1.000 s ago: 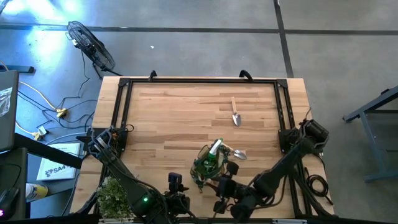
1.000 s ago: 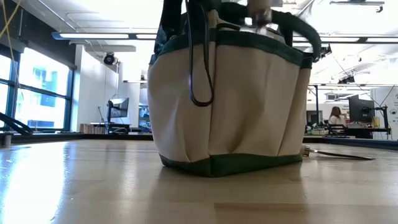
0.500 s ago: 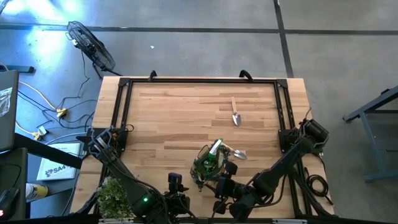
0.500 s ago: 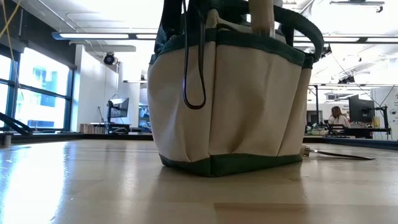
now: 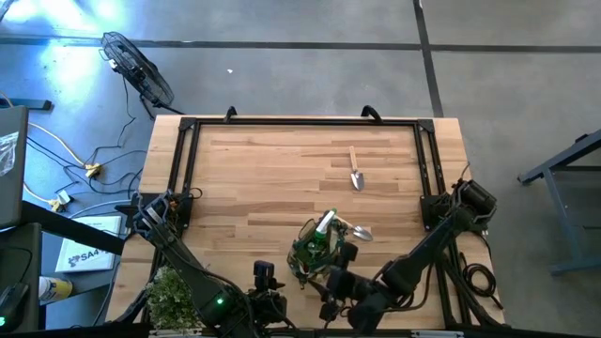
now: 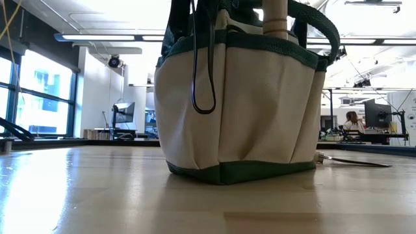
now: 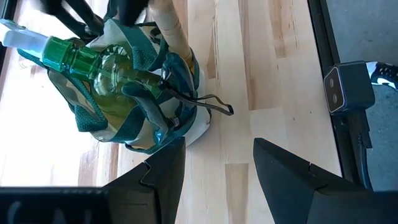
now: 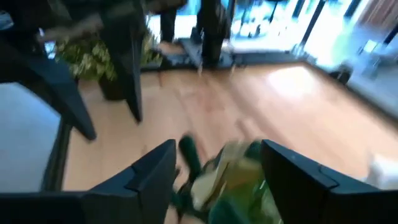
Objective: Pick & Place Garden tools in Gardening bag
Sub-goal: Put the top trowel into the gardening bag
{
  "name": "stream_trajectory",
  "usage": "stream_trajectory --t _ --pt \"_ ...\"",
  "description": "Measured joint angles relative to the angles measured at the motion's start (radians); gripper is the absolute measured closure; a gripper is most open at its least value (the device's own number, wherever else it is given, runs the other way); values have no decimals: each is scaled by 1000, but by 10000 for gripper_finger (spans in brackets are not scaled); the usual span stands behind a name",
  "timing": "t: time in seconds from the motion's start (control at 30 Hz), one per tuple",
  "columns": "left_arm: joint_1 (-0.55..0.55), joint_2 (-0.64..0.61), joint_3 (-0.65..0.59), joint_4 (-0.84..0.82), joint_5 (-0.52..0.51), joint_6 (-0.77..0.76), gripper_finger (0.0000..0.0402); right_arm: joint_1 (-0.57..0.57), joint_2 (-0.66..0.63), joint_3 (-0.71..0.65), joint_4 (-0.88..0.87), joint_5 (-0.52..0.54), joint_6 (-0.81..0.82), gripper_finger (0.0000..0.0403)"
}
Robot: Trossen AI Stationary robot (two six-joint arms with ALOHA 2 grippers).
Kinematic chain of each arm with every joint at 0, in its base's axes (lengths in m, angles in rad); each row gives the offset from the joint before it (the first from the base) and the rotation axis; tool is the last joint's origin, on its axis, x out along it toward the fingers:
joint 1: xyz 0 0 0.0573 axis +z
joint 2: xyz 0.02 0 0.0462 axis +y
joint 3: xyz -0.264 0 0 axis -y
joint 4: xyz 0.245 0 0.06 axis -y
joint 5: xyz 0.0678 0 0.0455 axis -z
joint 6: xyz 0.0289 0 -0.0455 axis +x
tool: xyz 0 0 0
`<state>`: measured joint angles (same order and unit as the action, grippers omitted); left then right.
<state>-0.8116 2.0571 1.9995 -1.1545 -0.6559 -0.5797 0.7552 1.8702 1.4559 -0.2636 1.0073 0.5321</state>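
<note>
A bushy green potted plant (image 5: 171, 293) sits at the left near corner of the pale wooden table (image 5: 272, 178), beside the base of the left arm. That arm's gripper (image 7: 217, 163) waits at the near edge, fingers spread and empty, looking across bare boards at the bag.

Just right of it, near the middle of the near edge, stands the small cream-and-tan fabric gardening bag with dark green trim and loop handles (image 6: 240, 104), upright on the table. From the left wrist view a clear green bottle with a white top (image 7: 87, 59) lies tilted in its mouth, and a pale wooden tool handle (image 6: 275, 19) rises out of the bag on its other side.

The right gripper (image 8: 214, 171) hovers right over the bag's rim, its two dark fingers parted and nothing between them.

Behind the bag on its right, a metal trowel blade (image 5: 361, 233) rests on the boards. Farther off toward the far right, a wooden-handled metal trowel (image 5: 356, 170) lies alone, well apart from the bag.

A person (image 6: 354, 121) sits at a desk in the room beyond.
</note>
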Motion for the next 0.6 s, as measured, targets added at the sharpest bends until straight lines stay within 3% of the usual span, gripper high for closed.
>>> stream_trajectory --t 0.13,0.27,0.43,0.6 --pt "0 0 0 -1 2 0 219 28 -11 0 158 58 -241 155" --pt "0 0 0 -1 74 -10 219 70 -48 0 236 172 -399 152" --pt "0 0 0 -8 130 -10 219 119 -122 0 214 434 -423 152" --pt "0 0 0 -58 121 -10 219 124 -229 0 196 486 -426 158"
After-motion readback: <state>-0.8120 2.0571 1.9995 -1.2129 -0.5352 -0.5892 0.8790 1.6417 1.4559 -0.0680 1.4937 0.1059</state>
